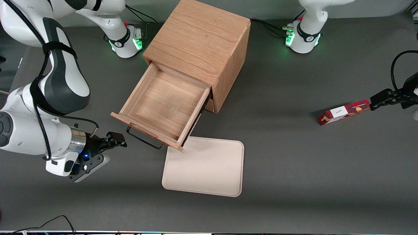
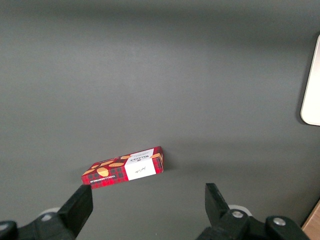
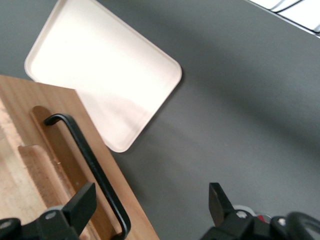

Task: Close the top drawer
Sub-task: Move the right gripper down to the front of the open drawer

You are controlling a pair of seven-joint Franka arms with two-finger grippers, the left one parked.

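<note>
Front view: top drawer (image 1: 165, 104) pulled out, hiding the lower one; gripper (image 1: 111, 141) gapes empty near its handle (image 1: 143, 139).

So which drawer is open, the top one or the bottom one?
The top drawer. It sticks out of the cabinet, showing its empty inside. The open gripper waits beside its handle.

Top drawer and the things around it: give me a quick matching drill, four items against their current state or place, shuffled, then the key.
Items:
1. light oak top drawer
2. beige rectangular tray
3. red plaid snack box
4. right arm's black two-finger gripper

States or places:
A. lying toward the parked arm's end of the table
B. open, beside the drawer's black wire handle
C. pulled out, empty
D. flat on the table, in front of the drawer

Pairs: 1-C, 2-D, 3-A, 4-B
</note>
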